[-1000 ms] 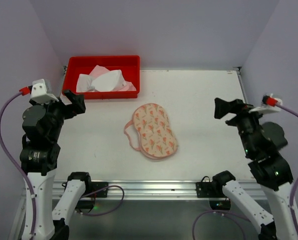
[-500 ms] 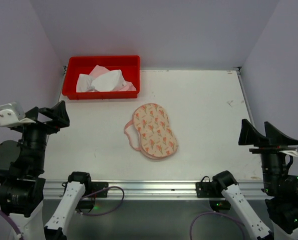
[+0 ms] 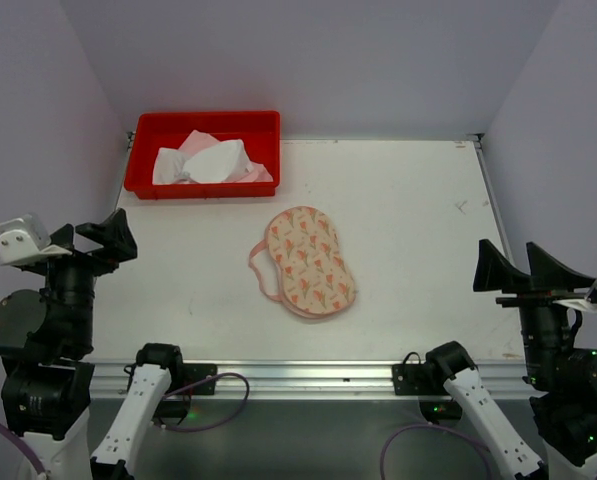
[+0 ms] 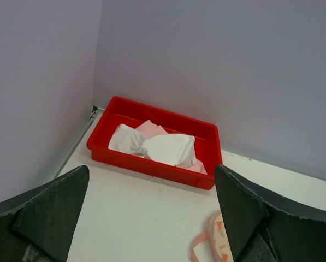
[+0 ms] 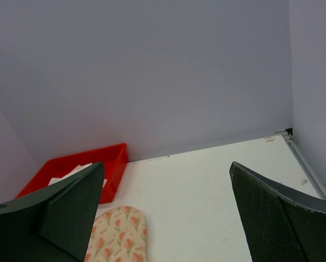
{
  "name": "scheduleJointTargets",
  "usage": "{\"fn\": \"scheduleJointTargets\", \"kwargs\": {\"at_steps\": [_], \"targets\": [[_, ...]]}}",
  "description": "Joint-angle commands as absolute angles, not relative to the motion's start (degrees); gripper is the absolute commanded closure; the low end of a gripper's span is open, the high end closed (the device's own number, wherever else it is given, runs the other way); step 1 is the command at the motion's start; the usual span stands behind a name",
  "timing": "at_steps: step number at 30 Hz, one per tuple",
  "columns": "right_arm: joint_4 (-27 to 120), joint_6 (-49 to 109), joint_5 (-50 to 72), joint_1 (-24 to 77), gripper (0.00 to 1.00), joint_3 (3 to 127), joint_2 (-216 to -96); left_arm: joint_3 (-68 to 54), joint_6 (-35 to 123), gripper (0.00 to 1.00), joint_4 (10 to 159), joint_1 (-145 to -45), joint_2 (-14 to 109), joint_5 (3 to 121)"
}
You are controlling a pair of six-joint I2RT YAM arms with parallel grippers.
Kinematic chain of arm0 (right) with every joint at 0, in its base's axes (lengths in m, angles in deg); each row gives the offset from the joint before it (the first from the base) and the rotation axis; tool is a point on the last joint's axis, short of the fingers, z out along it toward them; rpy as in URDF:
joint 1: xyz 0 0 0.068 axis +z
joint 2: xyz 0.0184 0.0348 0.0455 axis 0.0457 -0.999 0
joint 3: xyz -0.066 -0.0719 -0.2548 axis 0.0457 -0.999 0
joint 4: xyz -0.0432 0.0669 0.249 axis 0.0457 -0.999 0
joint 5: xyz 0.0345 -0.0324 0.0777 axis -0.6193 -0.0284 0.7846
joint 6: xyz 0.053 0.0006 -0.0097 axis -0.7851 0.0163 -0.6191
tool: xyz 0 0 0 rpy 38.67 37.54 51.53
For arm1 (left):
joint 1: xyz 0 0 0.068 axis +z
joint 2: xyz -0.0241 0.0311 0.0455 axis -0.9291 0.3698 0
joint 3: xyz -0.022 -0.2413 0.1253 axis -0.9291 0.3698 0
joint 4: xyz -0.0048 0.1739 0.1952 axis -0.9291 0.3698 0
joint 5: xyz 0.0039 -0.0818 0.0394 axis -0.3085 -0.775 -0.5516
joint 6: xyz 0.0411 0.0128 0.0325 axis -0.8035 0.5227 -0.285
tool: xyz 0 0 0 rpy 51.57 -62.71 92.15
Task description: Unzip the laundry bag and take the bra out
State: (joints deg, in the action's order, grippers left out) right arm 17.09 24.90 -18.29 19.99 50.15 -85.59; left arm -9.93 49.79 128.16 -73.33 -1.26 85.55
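On the table [image 3: 408, 200] your bra [image 3: 310, 262] lies free, bag [image 3: 213, 160] in the tray [image 3: 206, 118], left gripper [image 4: 152, 174] and right gripper [image 5: 166, 165] wide and empty; task judged complete.

We take this for a robotics lab cell. Plain lilac walls [image 3: 318, 60] box in a white table [image 3: 418, 230], and two arm bases [image 3: 160, 362] sit bolted to an aluminium rail [image 3: 308, 378]
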Motion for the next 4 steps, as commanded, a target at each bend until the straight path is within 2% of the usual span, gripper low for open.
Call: {"fn": "scheduleJointTargets", "kwargs": {"at_steps": [1,4], "targets": [[17.5,26.2,-16.8,20.1,0.02,50.5,-85.8,-9.6,49.7,0.00,127.2,-73.8,-1.1,86.4],[17.7,25.9,-16.5,20.1,0.01,50.1,-85.8,-9.3,49.7,0.00,127.1,-73.9,-1.0,86.2]]}}
